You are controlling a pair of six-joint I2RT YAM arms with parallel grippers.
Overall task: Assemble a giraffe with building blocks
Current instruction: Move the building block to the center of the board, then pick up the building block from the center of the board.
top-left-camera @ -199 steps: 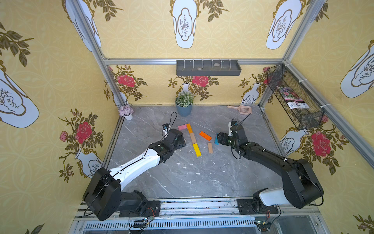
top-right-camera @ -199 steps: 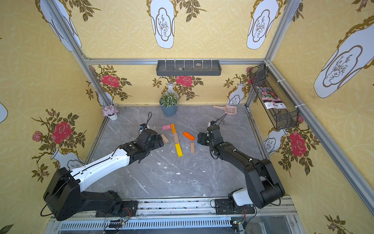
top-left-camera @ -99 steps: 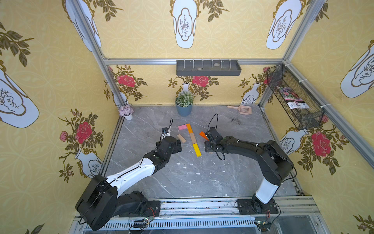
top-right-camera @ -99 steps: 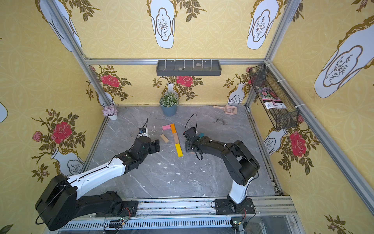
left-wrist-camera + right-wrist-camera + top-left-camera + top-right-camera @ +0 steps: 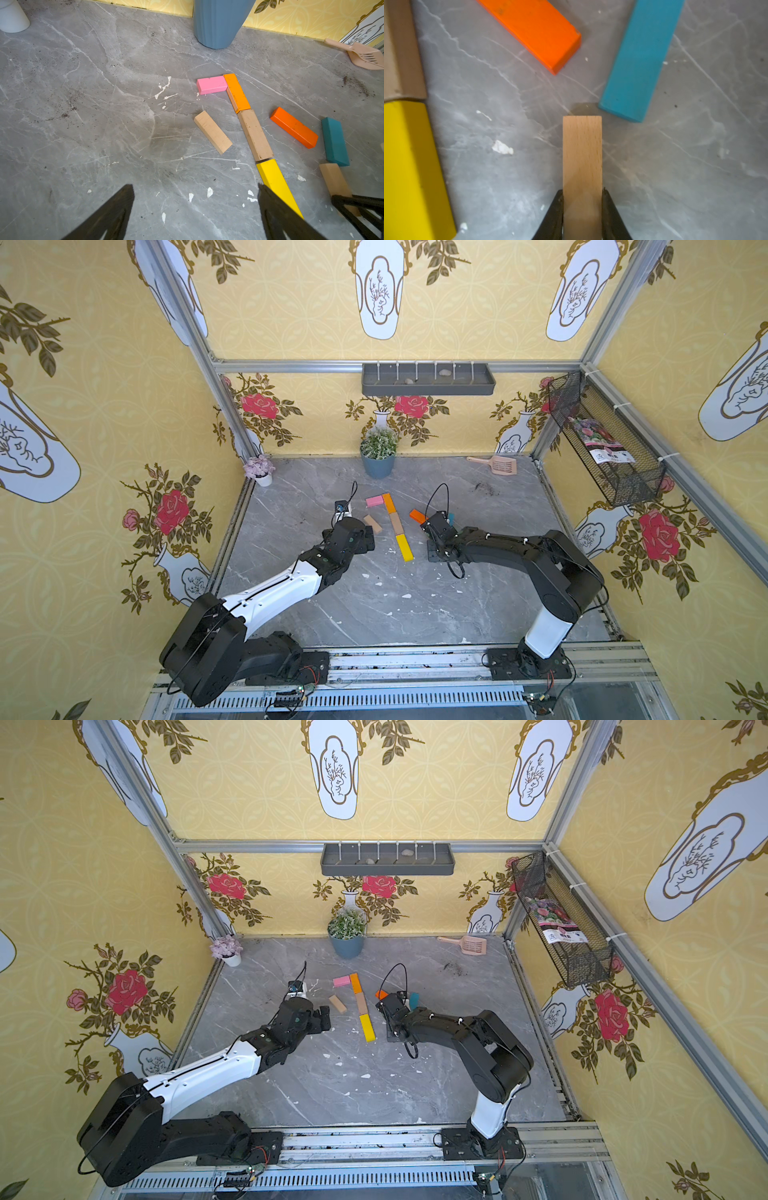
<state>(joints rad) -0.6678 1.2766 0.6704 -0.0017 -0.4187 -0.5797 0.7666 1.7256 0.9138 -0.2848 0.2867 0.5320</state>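
Four blocks are lying in a touching chain: pink block (image 5: 211,84), orange block (image 5: 236,93), tan block (image 5: 255,135), then yellow block (image 5: 272,178). Just right of the yellow block, I am watching my right gripper (image 5: 582,191) clamping a loose tan block (image 5: 582,153). Left of the yellow block, my left gripper (image 5: 195,187) is hanging wide open, holding nothing.

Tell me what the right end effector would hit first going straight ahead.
Probably the blue block: its near corner lies just beyond the tip of the tan block the right end effector holds. Height is unclear, so it might pass over.
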